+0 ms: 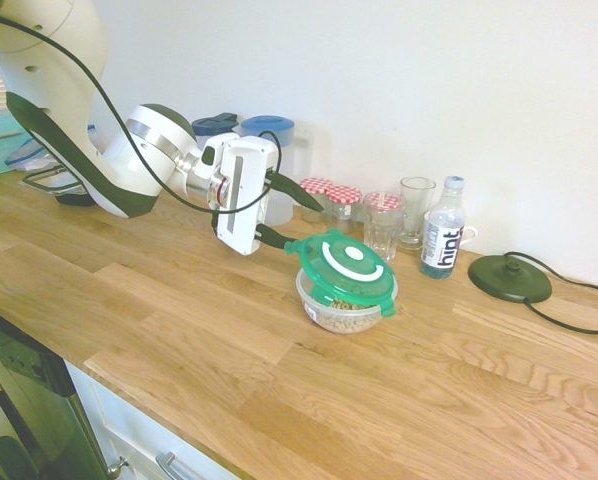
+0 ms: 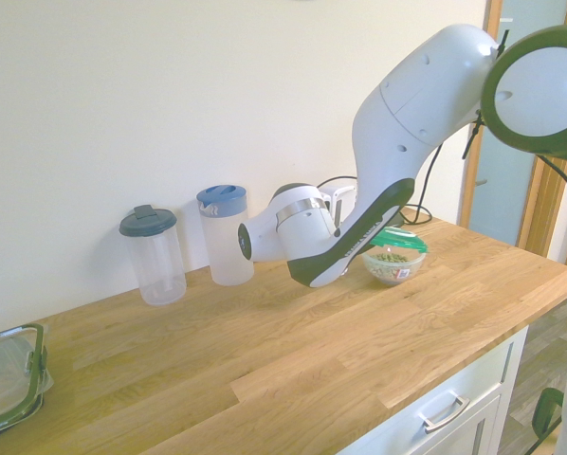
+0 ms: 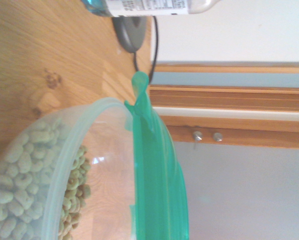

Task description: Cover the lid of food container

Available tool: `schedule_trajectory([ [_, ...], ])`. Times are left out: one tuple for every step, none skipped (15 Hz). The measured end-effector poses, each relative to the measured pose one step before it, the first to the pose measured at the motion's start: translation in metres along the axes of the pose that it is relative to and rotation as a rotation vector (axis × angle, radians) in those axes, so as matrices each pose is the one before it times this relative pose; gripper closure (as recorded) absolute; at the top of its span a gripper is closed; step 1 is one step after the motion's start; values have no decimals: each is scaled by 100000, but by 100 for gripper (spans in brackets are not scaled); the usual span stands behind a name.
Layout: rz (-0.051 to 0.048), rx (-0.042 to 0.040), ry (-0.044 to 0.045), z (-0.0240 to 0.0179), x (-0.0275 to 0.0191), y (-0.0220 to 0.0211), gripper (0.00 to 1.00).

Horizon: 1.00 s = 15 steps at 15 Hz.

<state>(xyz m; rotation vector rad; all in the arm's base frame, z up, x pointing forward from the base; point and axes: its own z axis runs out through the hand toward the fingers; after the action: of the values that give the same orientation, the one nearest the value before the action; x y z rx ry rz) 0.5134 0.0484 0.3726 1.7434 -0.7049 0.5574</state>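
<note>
A long wooden countertop (image 1: 179,330) ran along a pale wall, its front edge bare and broad in the first exterior view, with open board between that edge and the objects lined up at the back; the white arm (image 1: 109,165) reached in low from the left of that view, and from the right in the second exterior view, its gripper (image 1: 297,218) pointing almost level toward the middle of the counter; the two dark fingers (image 1: 301,192) stood apart, one above and one below, with nothing between them, the lower one tipped just beside the rim of the lid (image 1: 342,267); the green lid sat on top of the food container (image 1: 344,312), slightly tilted, its side nearest the gripper riding higher; the wrist view showed the lid's edge not pressed down over the clear wall of the container (image 3: 64,165), ring cereal visible inside; the container stood well clear of the counter's front edge, with free wood on the near side and to the right; behind it, close to the wall, stood two blue-lidded jugs (image 1: 267,135), red-checked jars (image 1: 329,195), two glasses (image 1: 416,205), a water bottle (image 1: 442,232) and a dark round base (image 1: 510,278) with its cord; a rectangular black-rimmed container (image 2: 9,379) lay at the counter's far end.
</note>
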Motion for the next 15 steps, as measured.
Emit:
schedule_trajectory([
  [-541, 3390, -4282, -578, 319, 676, 0],
  [-486, 4000, -5379, -754, 414, 875, 0],
  [-120, 3965, -5302, -976, 741, 1085, 0],
  [257, 4051, -5196, -1150, 1068, 1379, 0],
  [435, 4603, -5050, -1286, 1261, 1560, 0],
  [-5, 4712, -4974, -1182, 1093, 1446, 0],
  [-391, 4642, -4924, -1086, 975, 1410, 0],
  [-717, 5068, -4889, -1153, 705, 1348, 0],
  [-671, 5290, -4545, -1074, 121, 1120, 0],
  [-68, 5914, -3856, -794, -219, 732, 0],
  [-216, 6293, -3719, -195, -472, 411, 0],
  [-515, 5708, -4100, 631, -488, 336, 0],
  [-587, 5425, -4125, 898, -142, 475, 0],
  [-593, 5309, -4046, 817, 18, 593, 0],
  [-888, 5595, -3921, 572, 74, 554, 0],
])
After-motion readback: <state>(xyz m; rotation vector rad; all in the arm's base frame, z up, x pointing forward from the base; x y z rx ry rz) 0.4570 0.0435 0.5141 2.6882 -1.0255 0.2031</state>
